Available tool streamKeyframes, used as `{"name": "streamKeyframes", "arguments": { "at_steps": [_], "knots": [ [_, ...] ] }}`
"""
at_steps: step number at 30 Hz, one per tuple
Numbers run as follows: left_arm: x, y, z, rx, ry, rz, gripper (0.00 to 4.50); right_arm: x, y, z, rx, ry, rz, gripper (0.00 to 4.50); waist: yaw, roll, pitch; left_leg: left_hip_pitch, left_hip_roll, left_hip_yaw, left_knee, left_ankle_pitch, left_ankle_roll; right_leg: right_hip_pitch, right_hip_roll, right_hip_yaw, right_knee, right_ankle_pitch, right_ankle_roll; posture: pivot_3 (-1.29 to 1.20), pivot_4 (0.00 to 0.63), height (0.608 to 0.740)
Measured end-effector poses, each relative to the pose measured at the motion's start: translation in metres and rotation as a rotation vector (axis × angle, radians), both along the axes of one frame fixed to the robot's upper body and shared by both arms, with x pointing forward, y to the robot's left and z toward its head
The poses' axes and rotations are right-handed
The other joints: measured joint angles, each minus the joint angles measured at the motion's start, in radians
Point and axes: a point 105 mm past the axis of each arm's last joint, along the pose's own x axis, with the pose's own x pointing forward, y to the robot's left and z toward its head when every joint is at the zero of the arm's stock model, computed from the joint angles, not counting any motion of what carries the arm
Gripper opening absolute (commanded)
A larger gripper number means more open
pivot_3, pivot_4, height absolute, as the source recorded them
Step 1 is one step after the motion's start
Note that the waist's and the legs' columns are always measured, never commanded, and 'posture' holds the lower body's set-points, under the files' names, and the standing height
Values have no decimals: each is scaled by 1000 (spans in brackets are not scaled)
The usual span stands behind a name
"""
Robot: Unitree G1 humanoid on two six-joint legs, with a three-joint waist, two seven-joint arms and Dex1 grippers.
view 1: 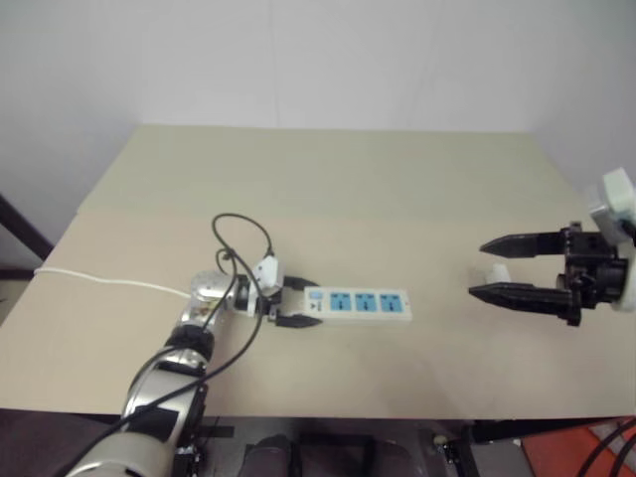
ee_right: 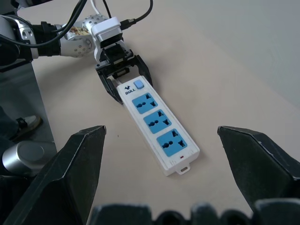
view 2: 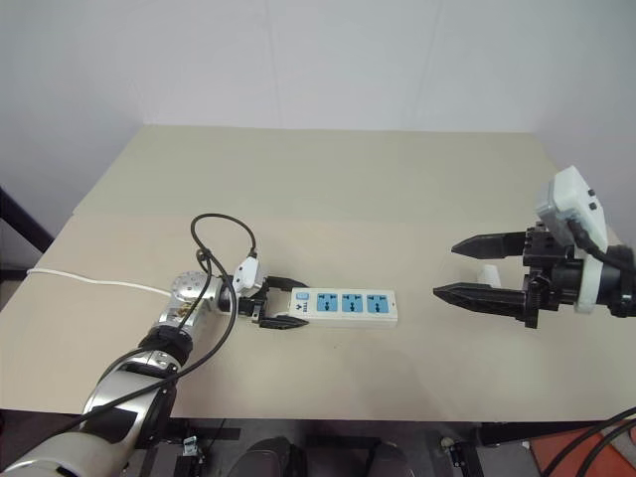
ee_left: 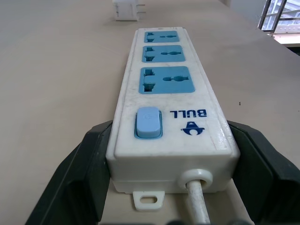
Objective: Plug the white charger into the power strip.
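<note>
Power strip (view 1: 358, 304) flat on table (view 1: 328, 189), white charger (view 1: 496, 273) well apart beside right gripper (view 1: 479, 268). Left gripper (view 1: 295, 303) reaches in low, fingers clamped on strip's switch end. Right gripper hovers raised, fingers wide apart, empty.

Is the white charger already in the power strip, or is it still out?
Out. All three blue sockets of the power strip are empty; the white charger lies on the table beyond its far end.

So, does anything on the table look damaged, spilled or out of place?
Nothing stands out. The power strip lies flat and intact, its switch end clamped by the left pincer. The white charger sits apart on the table, by the open right pincer.
</note>
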Motion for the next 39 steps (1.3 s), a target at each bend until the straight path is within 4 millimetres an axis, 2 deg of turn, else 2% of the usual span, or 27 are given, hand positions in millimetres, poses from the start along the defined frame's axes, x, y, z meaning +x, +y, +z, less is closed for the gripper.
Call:
{"name": "streamKeyframes", "arguments": {
  "at_steps": [6, 10, 15, 20, 23, 29, 35, 39],
  "knots": [
    [-1, 5, 1, 10, -2, 0, 3260, 10, -11, 2, 12, 36, -93, 4500, -5, 0, 0, -1, 0, 0, 0, 0, 0, -1, 0, 0, 0, 0, 0, 0, 150, 740],
    [-4, 15, 1, 25, 9, 4, 3260, 41, -25, 12, -4, 57, -288, 4500, -27, 1, 0, -2, 1, 1, 0, 0, 0, -4, 0, 1, 0, 1, -1, 0, 150, 740],
    [-12, 22, 3, 28, 24, 4, 3260, 86, -44, 15, -35, 197, -586, 4500, -46, 1, 0, -4, 1, 2, -2, 0, -1, -7, 0, 2, 0, 1, -1, 0, 150, 740],
    [-18, 17, 5, 14, 20, 13, 3260, 115, -58, 4, -131, 360, -811, 4500, -44, 2, -1, -7, 0, 2, -3, 1, -1, -9, 0, 1, 0, 1, -1, 0, 150, 740],
    [-22, 13, 5, 9, 18, 19, 3260, 126, -70, -6, -200, 450, -923, 4500, -41, 3, -1, -9, -1, 2, -3, 1, -1, -9, 0, 0, 0, 1, 0, 0, 150, 740],
    [-22, 9, 6, 1, 15, 44, 3260, 140, -77, -14, -249, 540, -976, 4500, -45, 4, -1, -9, -3, 2, -4, 1, -1, -8, 1, -1, 0, 1, 1, 0, 150, 740],
    [-24, 9, 4, -1, 15, 70, 3260, 148, -84, -39, -318, 579, -973, 4500, -55, 5, -1, -7, -3, 2, -5, 2, -3, -7, 1, -1, 1, 1, 2, 0, 150, 740],
    [-27, 12, 2, 1, 18, 92, 3260, 151, -83, -48, -321, 579, -955, 4500, -64, 6, -1, -5, -2, 2, -7, 4, -6, -6, 2, -1, 1, 1, 2, 0, 150, 740]
  ]
}}
